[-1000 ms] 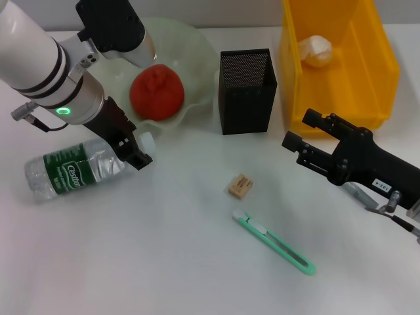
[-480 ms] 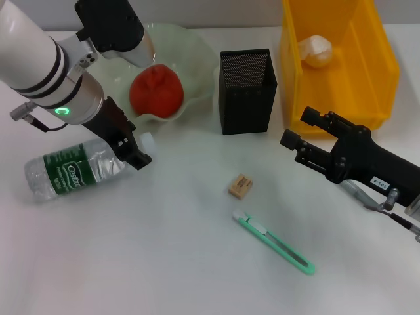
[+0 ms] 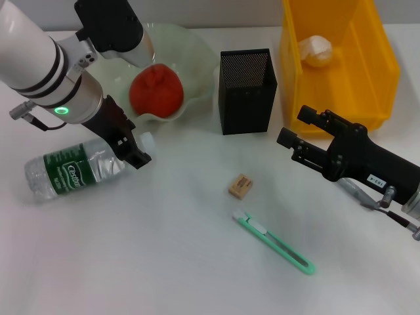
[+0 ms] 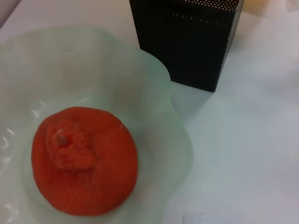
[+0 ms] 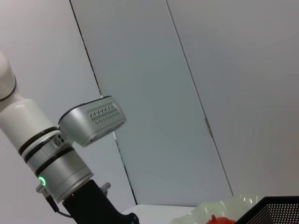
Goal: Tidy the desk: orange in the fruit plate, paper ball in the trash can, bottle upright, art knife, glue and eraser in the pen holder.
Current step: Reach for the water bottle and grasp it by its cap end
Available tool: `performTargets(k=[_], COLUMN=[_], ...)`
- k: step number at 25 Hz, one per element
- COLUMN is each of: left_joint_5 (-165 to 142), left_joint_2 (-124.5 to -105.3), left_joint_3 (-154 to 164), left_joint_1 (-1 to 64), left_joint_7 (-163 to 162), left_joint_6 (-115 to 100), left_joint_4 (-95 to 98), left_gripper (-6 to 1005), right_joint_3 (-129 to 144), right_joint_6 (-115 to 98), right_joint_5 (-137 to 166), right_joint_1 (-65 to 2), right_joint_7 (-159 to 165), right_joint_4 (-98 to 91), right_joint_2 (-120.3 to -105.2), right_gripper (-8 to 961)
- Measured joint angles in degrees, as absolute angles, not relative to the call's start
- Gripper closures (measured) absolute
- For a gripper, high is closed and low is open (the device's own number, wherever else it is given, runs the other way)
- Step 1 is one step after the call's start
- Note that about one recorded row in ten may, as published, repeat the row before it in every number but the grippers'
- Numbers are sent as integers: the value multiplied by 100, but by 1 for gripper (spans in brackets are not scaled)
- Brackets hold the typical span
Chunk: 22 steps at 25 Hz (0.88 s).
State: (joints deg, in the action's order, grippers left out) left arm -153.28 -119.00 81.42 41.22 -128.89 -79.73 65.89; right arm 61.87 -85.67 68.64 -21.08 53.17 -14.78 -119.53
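The orange (image 3: 156,92) lies in the pale green fruit plate (image 3: 190,49); the left wrist view shows it (image 4: 84,161) in the plate (image 4: 168,140) too. My left gripper (image 3: 128,146) hangs by the plate's near rim, over the cap end of the lying bottle (image 3: 72,170). My right gripper (image 3: 295,128) is open and empty, in front of the yellow trash bin (image 3: 374,72) that holds the paper ball (image 3: 316,50). The eraser (image 3: 240,186) and the green art knife (image 3: 272,241) lie on the table. The black mesh pen holder (image 3: 246,92) stands upright. The glue is out of view.
The pen holder stands between the plate and the bin, and shows in the left wrist view (image 4: 187,42). The right wrist view shows my left arm (image 5: 60,158) against a wall, with the plate's rim (image 5: 224,207) at the bottom.
My right gripper has moved a little to the left, toward the pen holder. The orange has not moved in the plate. The left arm has barely moved.
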Motion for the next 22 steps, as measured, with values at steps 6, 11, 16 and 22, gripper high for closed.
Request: performTargets(k=[6,11,16,22], left_joint_5=[-15350,-15434,-15469,-15469], left_joint_2=[-11900,-11903,-11909,-11917], left_joint_3=[8185,8258,8407,8558], left_joint_1=[4103,4095,4088,4091], left_joint_7=[-12887,-12923,-12942,-13006], left_joint_6=[-7960,-7966,-7985,-7993], left_joint_4=[6569,6560,6556,6559], left_gripper=[272,272,272,272], right_joint_3=[6187,6187,6188,6187], right_joint_6=[-8558,-8552,-8551,-8551], right_joint_5=[6864,6864,6864,6864], right_joint_1=[-2112,-2119,-2118,-2118], right_joint_7=[5317,5317,5317,5317], right_joint_4=[-1476,-1476,-1476,-1476], right_joint_2=[-11953,-11953,-11953,-11953], right_gripper=[216,216,215,215])
